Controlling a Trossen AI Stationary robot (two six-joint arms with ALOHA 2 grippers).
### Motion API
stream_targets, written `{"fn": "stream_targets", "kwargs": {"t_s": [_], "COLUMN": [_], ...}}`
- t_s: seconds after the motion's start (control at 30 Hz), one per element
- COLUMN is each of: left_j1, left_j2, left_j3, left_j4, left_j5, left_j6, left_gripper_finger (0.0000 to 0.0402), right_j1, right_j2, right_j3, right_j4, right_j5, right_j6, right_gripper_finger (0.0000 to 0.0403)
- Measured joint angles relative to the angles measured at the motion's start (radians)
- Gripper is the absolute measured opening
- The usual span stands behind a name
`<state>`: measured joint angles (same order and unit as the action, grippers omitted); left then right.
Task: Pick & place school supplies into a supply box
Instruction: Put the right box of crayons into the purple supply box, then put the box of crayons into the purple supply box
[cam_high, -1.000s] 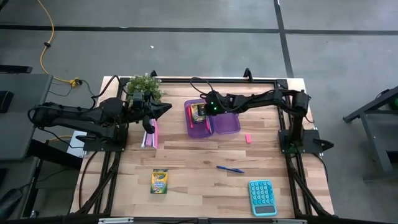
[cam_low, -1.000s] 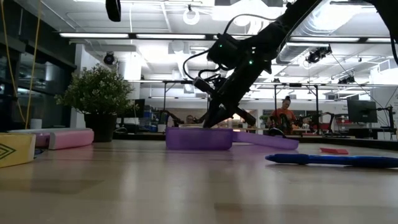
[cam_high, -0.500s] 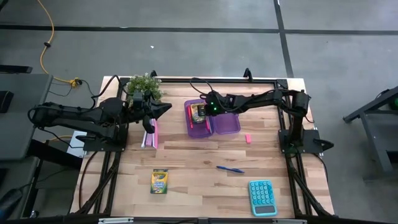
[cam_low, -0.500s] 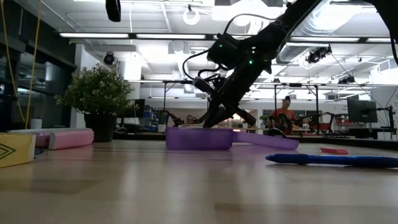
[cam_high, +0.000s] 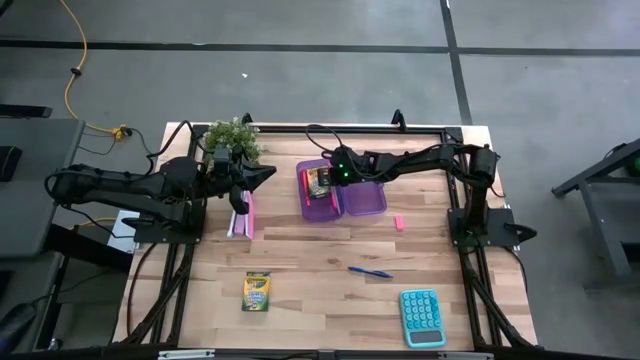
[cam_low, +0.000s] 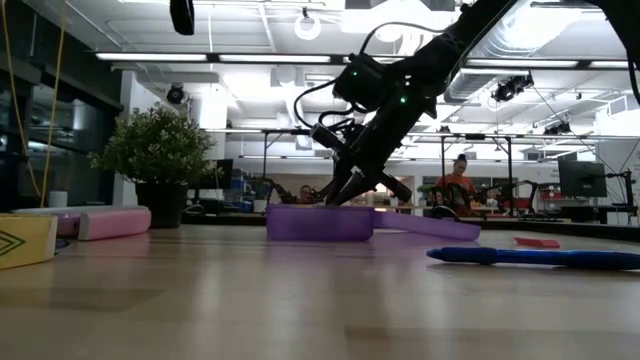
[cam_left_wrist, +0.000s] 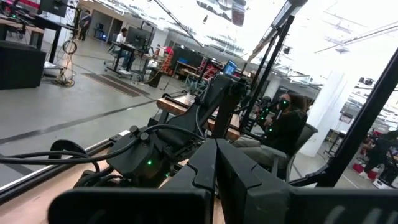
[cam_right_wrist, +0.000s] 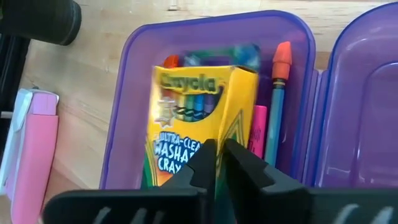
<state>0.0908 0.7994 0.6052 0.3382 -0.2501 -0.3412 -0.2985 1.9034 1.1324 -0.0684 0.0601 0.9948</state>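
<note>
Your translucent purple hinged supply box (cam_high: 340, 194) sits open at the far middle of the table, and one yellow-green crayon box (cam_right_wrist: 196, 124) is already lying in its left half, next to an orange-capped teal pen (cam_right_wrist: 278, 106) and a pink marker (cam_right_wrist: 257, 127). The label reads "Crayola" and "ULTRA-CLEAN WASHA…". Your right gripper (cam_right_wrist: 216, 163) hovers right over that pack, fingers barely parted; can't tell if it has hold of it. Left gripper (cam_left_wrist: 214, 168) is pinched closed on nothing, parked by the potted plant (cam_high: 233, 136). Left to do: the second crayon box (cam_high: 257, 292), blue pen (cam_high: 370, 271) and tiny pink eraser (cam_high: 398, 223).
</note>
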Motion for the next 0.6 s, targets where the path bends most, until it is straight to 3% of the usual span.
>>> {"fn": "stream_targets", "kwargs": {"t_s": [0.3, 0.6], "left_j1": [0.0, 0.0], "left_j2": [0.0, 0.0], "left_j3": [0.0, 0.0], "left_j4": [0.0, 0.0], "left_j5": [0.001, 0.003], "left_j6": [0.0, 0.0], "left_gripper_finger": [0.0, 0.0], "right_j1": [0.0, -0.006], "right_j2": [-0.001, -0.034], "right_j3": [0.0, 0.0], "right_j4": [0.024, 0.019], "right_j5": [-0.002, -0.013], "right_j6": [-0.006, -0.078], "right_gripper_finger": [0.0097, 0.0126]}}
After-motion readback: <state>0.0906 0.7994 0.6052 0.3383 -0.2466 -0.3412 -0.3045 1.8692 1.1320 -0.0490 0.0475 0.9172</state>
